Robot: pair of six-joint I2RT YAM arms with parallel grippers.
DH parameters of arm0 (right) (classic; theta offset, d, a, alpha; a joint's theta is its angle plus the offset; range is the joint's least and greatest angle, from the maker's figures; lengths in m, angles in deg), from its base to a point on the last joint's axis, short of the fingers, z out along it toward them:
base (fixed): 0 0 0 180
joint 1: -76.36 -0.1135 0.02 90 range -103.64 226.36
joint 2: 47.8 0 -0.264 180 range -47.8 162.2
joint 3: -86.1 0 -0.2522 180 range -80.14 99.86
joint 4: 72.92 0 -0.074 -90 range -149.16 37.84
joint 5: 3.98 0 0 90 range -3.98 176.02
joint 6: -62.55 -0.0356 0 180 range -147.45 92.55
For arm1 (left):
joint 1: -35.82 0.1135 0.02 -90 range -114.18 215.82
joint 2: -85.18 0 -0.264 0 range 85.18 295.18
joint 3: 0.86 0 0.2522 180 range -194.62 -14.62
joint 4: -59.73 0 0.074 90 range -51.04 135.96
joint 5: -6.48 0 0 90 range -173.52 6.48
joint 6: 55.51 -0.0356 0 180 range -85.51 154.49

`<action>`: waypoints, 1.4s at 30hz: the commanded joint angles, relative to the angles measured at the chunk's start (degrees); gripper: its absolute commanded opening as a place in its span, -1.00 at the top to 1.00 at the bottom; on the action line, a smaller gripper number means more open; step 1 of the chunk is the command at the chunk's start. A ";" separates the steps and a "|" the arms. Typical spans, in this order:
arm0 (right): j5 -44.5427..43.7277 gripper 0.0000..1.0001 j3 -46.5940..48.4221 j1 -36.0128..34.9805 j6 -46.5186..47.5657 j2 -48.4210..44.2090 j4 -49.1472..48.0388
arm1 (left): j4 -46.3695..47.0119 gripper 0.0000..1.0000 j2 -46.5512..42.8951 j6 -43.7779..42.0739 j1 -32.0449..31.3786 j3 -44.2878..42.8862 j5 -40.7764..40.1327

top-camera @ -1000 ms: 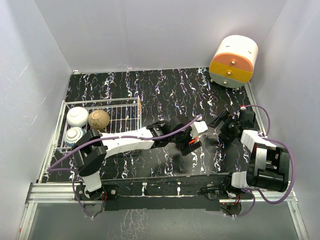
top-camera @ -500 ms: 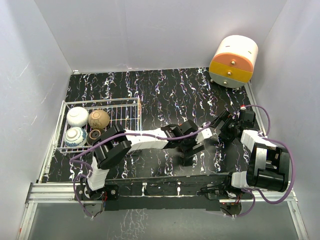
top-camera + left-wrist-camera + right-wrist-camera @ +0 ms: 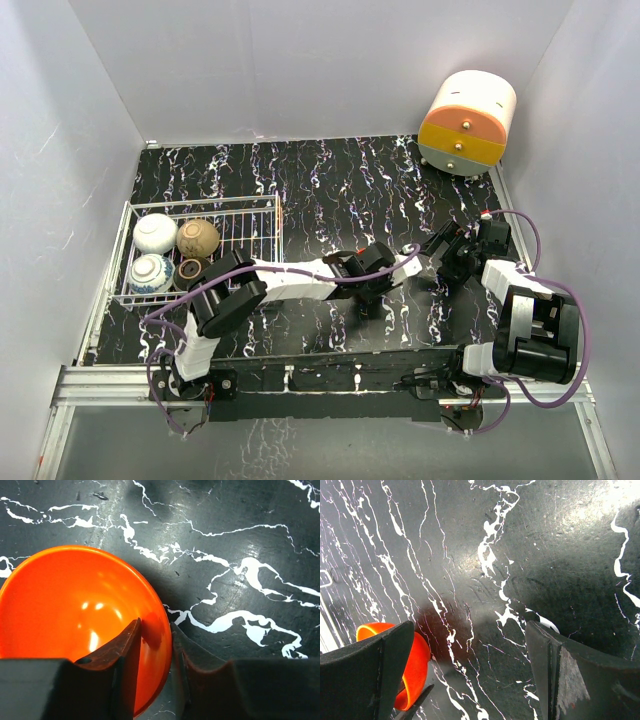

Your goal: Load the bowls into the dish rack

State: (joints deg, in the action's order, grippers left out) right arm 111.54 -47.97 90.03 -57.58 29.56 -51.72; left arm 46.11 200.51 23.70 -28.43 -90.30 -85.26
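The dish rack [image 3: 245, 240] stands at the left side of the black, white-veined desk [image 3: 320, 180], and four bowls lie in its left end. The white bowl [image 3: 155, 232] is in the rack's far left corner, with the brown-gold bowl [image 3: 198, 238] just beside it on the right. In front of the white one is the blue-and-white bowl [image 3: 150, 272], and a small dark bowl [image 3: 190, 269] lies to its right. The right half of the rack holds nothing but wire.

Well to the right of the rack, the left arm reaches across the desk, and the top view hides what the left hand [image 3: 155, 627] is closing on. Its wrist camera shows the red-orange bowl [image 3: 75, 620] mouth up, with one finger [image 3: 127, 655] inside the rim and the other outside, closing on the wall. I cannot tell whether the bowl rests on the desk or is just off it.

Farther right of the rack, the right hand [image 3: 470, 645] hangs over bare desk with its fingers spread wide and nothing between them. The orange rim shows at the left edge of its view.

Far right of the rack, at the desk's back corner, stands the cream-and-orange drawer cabinet [image 3: 467, 122].
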 commanded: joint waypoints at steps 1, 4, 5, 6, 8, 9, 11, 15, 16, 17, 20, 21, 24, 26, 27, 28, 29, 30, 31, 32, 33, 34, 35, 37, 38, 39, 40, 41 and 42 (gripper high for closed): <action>-0.38 -0.96 0.36 0.39 0.42 0.26 -0.19 | 0.51 0.60 -2.17 0.62 -0.26 1.27 -1.24; -0.47 -0.96 0.27 0.43 0.50 0.07 -0.15 | 0.90 0.87 -2.59 1.04 -0.28 1.56 -1.88; -0.47 -0.96 0.27 0.40 0.50 0.14 -0.15 | 0.77 1.00 -3.13 1.22 -0.27 1.44 -2.05; -0.47 -0.96 0.35 0.39 0.51 0.14 -0.15 | 0.44 1.00 -3.77 1.58 -0.26 1.23 -2.30; -0.64 -0.96 0.36 0.39 0.51 0.29 -0.19 | 0.14 1.00 -5.84 2.67 -0.26 0.90 -2.98; -0.57 -0.96 0.36 0.39 0.51 0.37 -0.23 | 0.17 1.00 -7.29 3.26 -0.26 0.81 -3.59; -0.56 -0.96 0.36 0.39 0.51 0.49 -0.28 | 0.34 1.00 -10.71 4.78 -0.26 0.88 -4.44; -0.50 -0.96 0.27 0.39 0.47 0.51 -0.41 | 2.12 1.00 -18.91 8.82 0.45 1.29 -5.68; -0.41 -0.96 0.27 0.39 0.43 0.51 -0.41 | 3.18 1.00 -21.22 10.64 1.34 1.88 -5.08; -0.32 -0.96 0.27 0.39 0.42 0.51 -0.41 | 4.75 1.00 -24.02 12.71 2.78 2.88 -3.50; -0.14 -0.96 0.36 0.39 0.49 0.27 -0.33 | 13.83 1.00 -34.33 22.27 10.26 9.90 5.11; -0.20 -0.96 0.36 0.39 0.51 0.17 -0.25 | 16.59 1.00 -37.31 25.60 13.36 12.36 7.31; -0.10 -0.96 0.44 0.39 0.59 0.00 -0.11 | 19.73 1.00 -45.19 33.10 21.42 17.24 10.12; 0.11 -0.96 0.49 0.39 0.60 0.06 -0.14 | 20.77 1.00 -49.47 36.86 26.57 20.18 10.95; 0.22 -0.95 0.46 0.39 0.60 0.07 -0.19 | 21.52 1.00 -51.68 38.90 28.88 21.88 11.13; 0.33 -0.96 0.45 0.39 0.53 0.15 -0.23 | 22.15 1.00 -53.57 41.07 31.39 23.55 11.29; 0.38 -0.96 0.40 0.39 0.51 0.23 -0.31 | 22.64 1.00 -55.39 43.64 34.04 25.28 11.35; 0.46 -0.96 0.36 0.39 0.49 0.25 -0.32 | 23.23 1.00 -56.87 46.07 36.47 26.86 11.71; 0.57 -0.96 0.36 0.41 0.43 0.32 -0.40 | 24.19 1.00 -57.92 48.93 39.19 28.82 12.25; 0.64 -0.96 0.31 0.39 0.42 0.27 -0.34 | 25.25 1.00 -58.78 51.84 42.62 30.82 13.35; 0.75 -0.96 0.35 0.39 0.52 0.23 -0.26 | 26.95 1.00 -59.38 55.43 45.19 33.24 14.35; 0.72 -0.96 0.42 0.39 0.56 0.04 -0.12 | 28.97 1.00 -59.83 59.03 47.72 35.66 15.41; 0.71 -0.96 0.44 0.39 0.64 -0.14 0.04 | 31.20 1.00 -60.13 62.17 49.91 39.16 16.37; 0.60 -0.96 0.44 0.39 0.76 -0.48 0.32 | 36.92 1.00 -60.25 68.34 53.58 44.06 17.98; 0.50 -0.96 0.44 0.39 0.85 -0.62 0.42 | 39.98 1.00 -59.98 71.07 55.08 46.14 18.76; 0.50 -0.96 0.44 0.39 0.94 -0.71 0.51 | 42.84 1.00 -59.59 73.42 56.39 48.19 19.39; 0.43 -0.95 0.44 0.39 1.01 -0.71 0.55 | 45.74 1.00 -59.06 75.29 57.42 49.73 20.06; 0.38 -0.96 0.40 0.39 1.04 -0.65 0.55 | 48.26 1.00 -57.99 77.13 58.08 50.97 20.63; 0.41 -0.96 0.36 0.39 1.04 -0.56 0.49 | 50.39 1.00 -57.07 78.65 58.47 51.99 21.15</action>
State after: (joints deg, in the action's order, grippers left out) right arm 111.91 -47.97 90.25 -57.49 29.54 -51.68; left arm 80.09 142.59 89.91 27.83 -40.97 -69.42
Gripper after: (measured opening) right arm 0.979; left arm 0.089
